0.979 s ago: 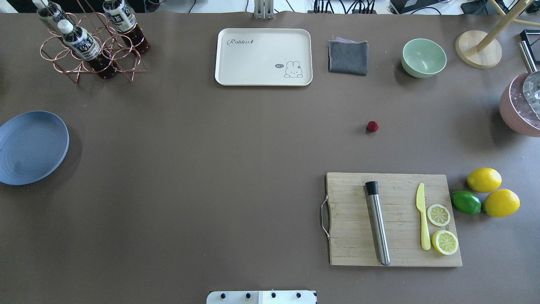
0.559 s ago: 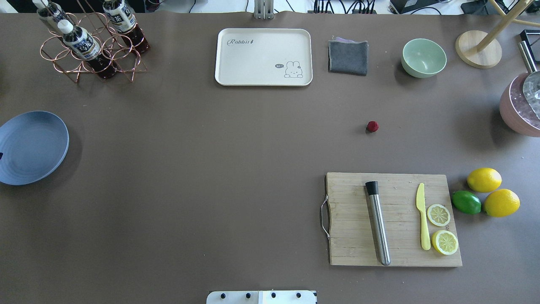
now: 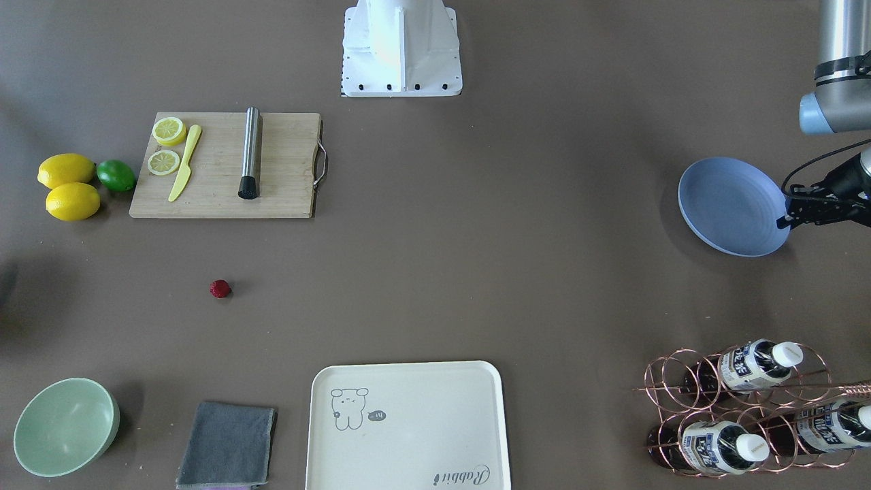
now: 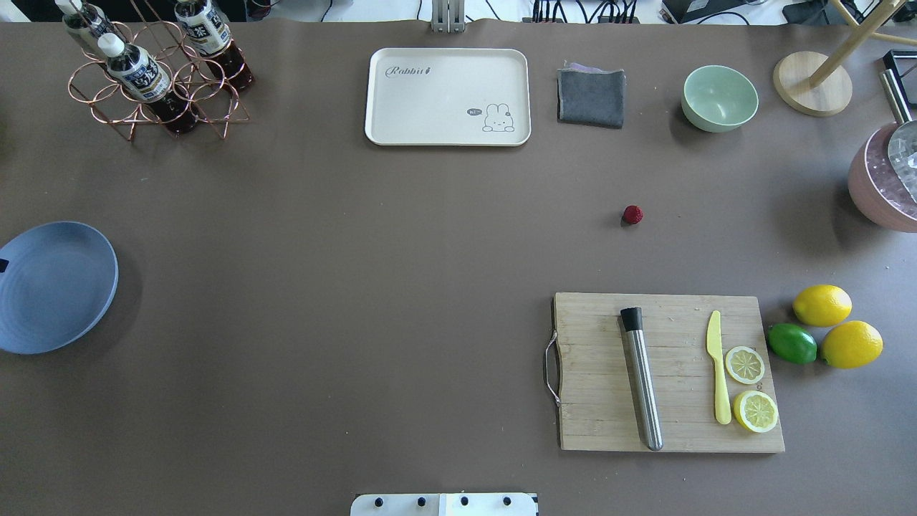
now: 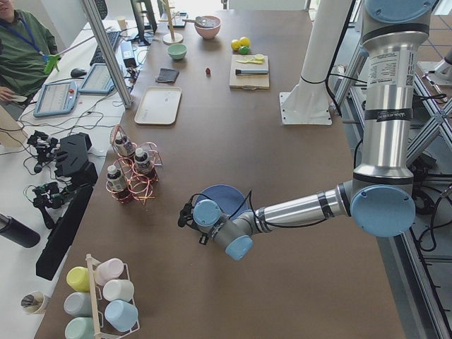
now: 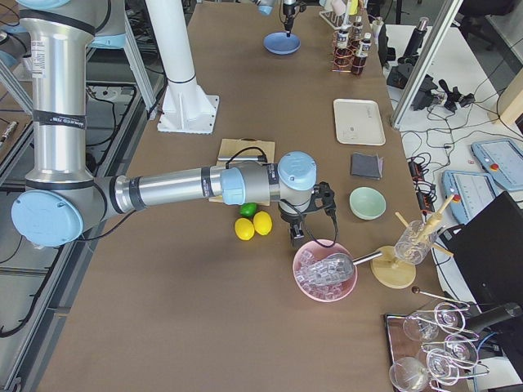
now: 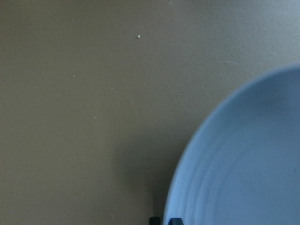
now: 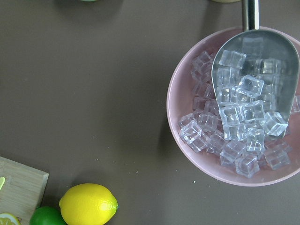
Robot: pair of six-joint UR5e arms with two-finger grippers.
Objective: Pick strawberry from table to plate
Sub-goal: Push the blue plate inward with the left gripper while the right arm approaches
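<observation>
The strawberry (image 4: 632, 214) (image 3: 220, 288), small and dark red, lies alone on the brown table (image 4: 358, 287), beyond the cutting board. Far across the table, at its left end, is the blue-grey plate (image 4: 57, 287) (image 3: 728, 204) (image 7: 243, 164). My left gripper (image 3: 789, 212) (image 7: 164, 220) is shut on the plate's outer rim, one fingertip on each side of the edge. In the exterior right view my right gripper (image 6: 297, 238) hangs over the table beside a pink bowl of ice (image 8: 187, 79). Whether it is open or shut I cannot tell.
A wooden cutting board (image 4: 666, 373) carries a steel muddler, a yellow knife and lemon slices. Two lemons (image 4: 822, 304) and a lime (image 4: 791, 343) lie to its right. Along the far edge stand a bottle rack (image 4: 154, 79), a cream tray (image 4: 448, 97), a grey cloth (image 4: 591, 97) and a green bowl (image 4: 719, 97).
The plate has swung towards the robot's side of the table, while the left gripper's tip on its rim has stayed in place. The strawberry has not moved.
</observation>
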